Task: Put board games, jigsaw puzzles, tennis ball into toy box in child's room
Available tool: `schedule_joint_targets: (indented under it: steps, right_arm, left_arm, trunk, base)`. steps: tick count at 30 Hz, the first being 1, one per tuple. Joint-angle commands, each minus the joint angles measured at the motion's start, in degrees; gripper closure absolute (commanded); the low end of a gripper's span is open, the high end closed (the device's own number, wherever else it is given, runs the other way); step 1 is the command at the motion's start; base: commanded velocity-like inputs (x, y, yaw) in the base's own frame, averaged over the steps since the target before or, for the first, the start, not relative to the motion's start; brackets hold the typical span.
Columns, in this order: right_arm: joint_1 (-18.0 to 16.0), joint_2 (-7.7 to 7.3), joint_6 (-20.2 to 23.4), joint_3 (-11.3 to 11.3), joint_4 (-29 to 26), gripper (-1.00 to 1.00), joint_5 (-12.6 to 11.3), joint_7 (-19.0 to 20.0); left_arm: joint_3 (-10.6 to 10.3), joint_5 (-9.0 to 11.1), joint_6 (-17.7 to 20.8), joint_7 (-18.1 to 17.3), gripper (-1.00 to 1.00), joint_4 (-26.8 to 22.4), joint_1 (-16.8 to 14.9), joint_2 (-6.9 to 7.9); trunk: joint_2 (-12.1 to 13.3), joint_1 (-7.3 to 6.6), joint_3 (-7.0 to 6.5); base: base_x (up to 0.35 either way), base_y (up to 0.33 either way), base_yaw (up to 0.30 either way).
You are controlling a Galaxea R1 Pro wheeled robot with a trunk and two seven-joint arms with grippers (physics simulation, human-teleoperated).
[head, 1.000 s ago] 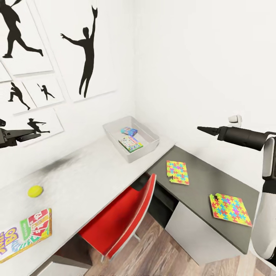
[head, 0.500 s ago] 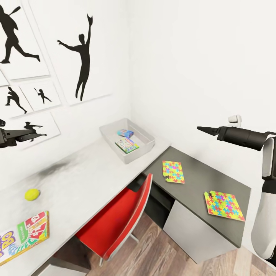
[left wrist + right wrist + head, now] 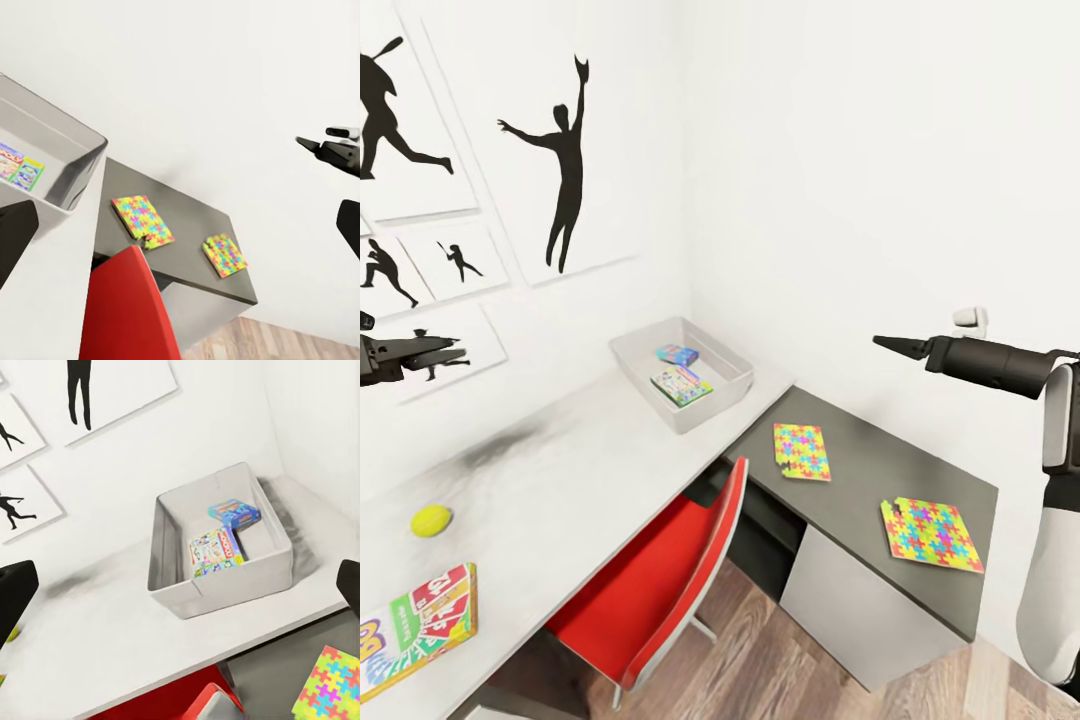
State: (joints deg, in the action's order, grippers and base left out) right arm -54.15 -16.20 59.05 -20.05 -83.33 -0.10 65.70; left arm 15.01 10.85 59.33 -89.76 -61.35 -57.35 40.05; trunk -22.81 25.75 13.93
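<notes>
My view has swung right, sliding everything leftward in frame. Two games lie in the bin (image 3: 730,372) at centre; both puzzles (image 3: 802,451) sit lower right. Left gripper (image 3: 445,350) and right gripper (image 3: 890,344) hold nothing, fingers spread in the wrist views.

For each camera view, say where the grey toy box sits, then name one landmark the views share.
Head view: the toy box stands at the far end of the pale desk top, by the wall corner.
Left wrist view: its corner shows beside the dark lower desk section.
Right wrist view: it sits mid-picture, two board games inside.
Shared landmark: the nearer jigsaw puzzle.
</notes>
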Motion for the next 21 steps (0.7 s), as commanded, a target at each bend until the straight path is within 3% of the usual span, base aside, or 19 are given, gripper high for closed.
schedule_joint_targets:
  steps: [1,21]
  right_arm:
    - [0.07,0.01,0.45,-0.05,0.00,-1.00,0.01,0.20]
    - [1.11,-0.06,0.65,-0.40,0.01,-1.00,-0.07,0.80]
  left_arm:
    - [-0.01,-0.04,0.61,-0.24,-1.00,0.00,-0.04,0.03]
    - [-0.02,-0.04,0.61,-0.24,-1.00,0.00,-0.04,0.03]
  trunk:
    - [-0.11,0.04,0.02]
    - [-0.11,0.04,-1.80]
  base:
    - [0.000,0.000,-0.107]
    - [0.000,0.000,-0.143]
